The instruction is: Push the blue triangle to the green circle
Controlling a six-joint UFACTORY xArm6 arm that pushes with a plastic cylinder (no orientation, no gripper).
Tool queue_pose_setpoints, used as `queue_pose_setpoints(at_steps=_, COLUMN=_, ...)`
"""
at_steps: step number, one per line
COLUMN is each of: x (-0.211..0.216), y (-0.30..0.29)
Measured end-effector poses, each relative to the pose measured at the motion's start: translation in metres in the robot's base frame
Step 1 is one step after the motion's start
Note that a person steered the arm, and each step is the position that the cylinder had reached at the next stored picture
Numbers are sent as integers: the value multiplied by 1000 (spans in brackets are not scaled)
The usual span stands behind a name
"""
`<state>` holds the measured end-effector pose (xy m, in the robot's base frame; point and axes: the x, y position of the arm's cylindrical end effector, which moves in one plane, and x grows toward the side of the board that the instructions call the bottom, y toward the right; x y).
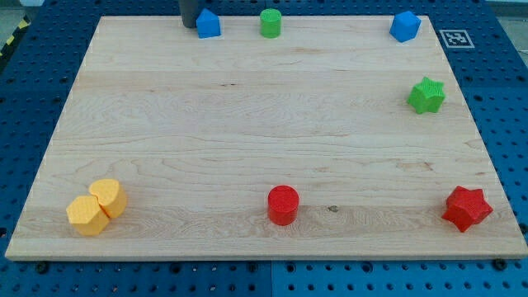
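Here my tip (189,25) sits just left of the blue triangle (208,24).

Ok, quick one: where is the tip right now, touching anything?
My tip: at the view's top edge, just left of the blue triangle, close beside it; contact cannot be told. The green circle sits further right, untouched.

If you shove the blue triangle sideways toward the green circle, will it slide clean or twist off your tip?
Probably slides: the blue triangle sits flat on smooth wood. It may twist, since my tip meets an angled side at its left. The green circle could get nudged along.
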<state>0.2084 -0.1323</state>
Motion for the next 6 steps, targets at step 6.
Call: queue_pose_setpoints(at_steps=6, x=48, y=136)
